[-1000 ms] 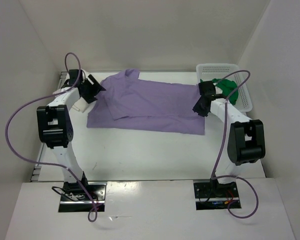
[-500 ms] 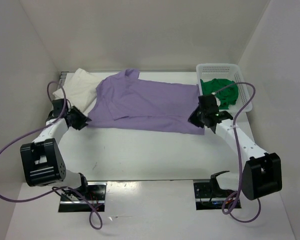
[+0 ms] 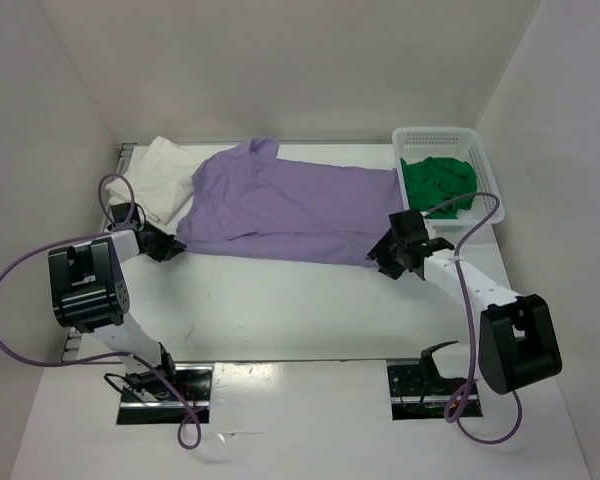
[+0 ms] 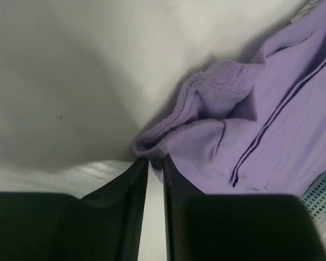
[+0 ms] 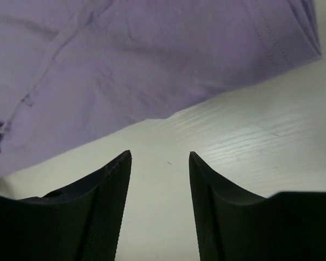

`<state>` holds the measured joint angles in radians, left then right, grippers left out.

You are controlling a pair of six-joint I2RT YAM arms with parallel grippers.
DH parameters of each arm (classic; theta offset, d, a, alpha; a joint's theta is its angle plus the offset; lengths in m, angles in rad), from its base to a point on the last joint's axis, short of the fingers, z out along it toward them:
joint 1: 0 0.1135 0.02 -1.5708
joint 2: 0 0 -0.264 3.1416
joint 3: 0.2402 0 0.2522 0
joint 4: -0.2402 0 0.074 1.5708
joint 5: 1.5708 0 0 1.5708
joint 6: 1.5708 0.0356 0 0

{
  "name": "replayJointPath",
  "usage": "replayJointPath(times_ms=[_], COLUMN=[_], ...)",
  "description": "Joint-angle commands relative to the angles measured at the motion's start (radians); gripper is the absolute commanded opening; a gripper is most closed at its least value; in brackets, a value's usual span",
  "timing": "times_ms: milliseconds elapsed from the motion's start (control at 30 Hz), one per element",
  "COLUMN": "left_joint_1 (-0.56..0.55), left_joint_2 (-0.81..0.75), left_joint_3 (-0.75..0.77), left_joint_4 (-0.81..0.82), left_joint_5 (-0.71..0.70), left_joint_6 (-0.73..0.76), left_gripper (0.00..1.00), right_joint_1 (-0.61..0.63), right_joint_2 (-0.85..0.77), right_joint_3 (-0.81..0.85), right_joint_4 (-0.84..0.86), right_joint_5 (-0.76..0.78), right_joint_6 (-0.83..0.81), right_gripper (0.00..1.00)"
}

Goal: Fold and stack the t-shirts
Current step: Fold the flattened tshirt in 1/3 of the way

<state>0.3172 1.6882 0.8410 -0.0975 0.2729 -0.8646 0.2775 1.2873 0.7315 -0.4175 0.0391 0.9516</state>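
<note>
The lavender t-shirt [image 3: 290,205] lay spread flat across the back of the white surface [image 3: 280,300], its neckline toward the far left and a long crease running along its near side where one layer lapped over another. Its cloth looked soft and plain, with a stitched hem showing in the wrist views. The left fingers [image 4: 131,185] stood drawn almost together, with only a thin slit of pale surface showing between them. The near-left corner of the lavender shirt sat bunched and rolled right at their tips. Whether they had nipped that corner could not be told. The right fingers [image 5: 111,179] stood parted, with bare surface between them, and the shirt's near-right hem lay just beyond their tips without touching them. A white t-shirt [image 3: 165,170] lay beyond the left fingers, folded small, its right edge tucked under the lavender one. Beyond and to the right of the right fingers, a bright green t-shirt [image 3: 438,182] sat crumpled inside a white perforated basket [image 3: 435,133], well apart from both sets of fingers.
</note>
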Motion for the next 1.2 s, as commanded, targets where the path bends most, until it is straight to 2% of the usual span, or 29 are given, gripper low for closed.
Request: replayJointPath(times_ms=[0,200,267,433,467,533,567,633,667,733,833,967,1067,1167], left_joint_1=[0.002,0.002,0.002,0.002,0.002,0.002,0.002,0.002,0.002,0.002,0.002,0.042,0.071,0.080], left_joint_2=[0.044,0.044,0.044,0.033,0.024,0.024,0.012,-0.017,-0.031,-0.079,-0.149,-0.274,-0.396,-0.475], left_joint_3=[0.010,0.035,0.044,0.044,0.044,0.044,0.044,0.021,-0.005,-0.035,-0.080,-0.150,-0.214,-0.140], left_joint_4=[0.056,0.013,-0.001,-0.013,-0.013,-0.013,-0.013,-0.040,-0.041,-0.073,-0.140,-0.261,-0.329,-0.466], left_joint_5=[-0.012,-0.078,-0.098,-0.109,-0.109,-0.098,-0.098,-0.098,-0.098,-0.098,-0.118,-0.088,-0.051,-0.028], left_joint_6=[-0.017,0.001,0.012,0.012,0.003,0.003,0.003,0.012,0.021,0.030,0.053,0.067,0.050,0.050], left_gripper=[0.23,0.06,0.02,0.00,0.00,0.00,0.00,0.00,0.00,0.00,0.00,0.00,0.00,0.00], right_joint_1=[-0.007,-0.040,-0.050,-0.050,-0.050,-0.050,-0.061,-0.070,-0.081,-0.092,-0.127,-0.150,-0.150,-0.124], right_joint_2=[0.020,0.092,0.107,0.216,0.231,0.260,0.260,0.274,0.255,0.204,-0.004,-0.261,-0.321,-0.354], right_joint_3=[-0.035,-0.035,-0.035,0.008,0.035,0.051,0.071,0.080,0.069,0.036,-0.068,-0.119,-0.129,-0.120], right_joint_4=[0.052,0.063,0.075,0.098,0.098,0.098,0.071,0.034,0.002,-0.027,-0.110,-0.225,-0.294,-0.371], right_joint_5=[0.085,0.137,0.148,0.186,0.186,0.211,0.211,0.211,0.211,0.211,0.144,0.032,-0.043,-0.082], right_joint_6=[0.064,0.113,0.122,0.142,0.153,0.153,0.153,0.144,0.133,0.122,0.113,0.157,0.196,0.196], right_gripper=[0.54,0.55,0.51,0.42,0.34,0.25,0.13,0.04,0.00,0.00,0.00,0.00,0.00,0.00])
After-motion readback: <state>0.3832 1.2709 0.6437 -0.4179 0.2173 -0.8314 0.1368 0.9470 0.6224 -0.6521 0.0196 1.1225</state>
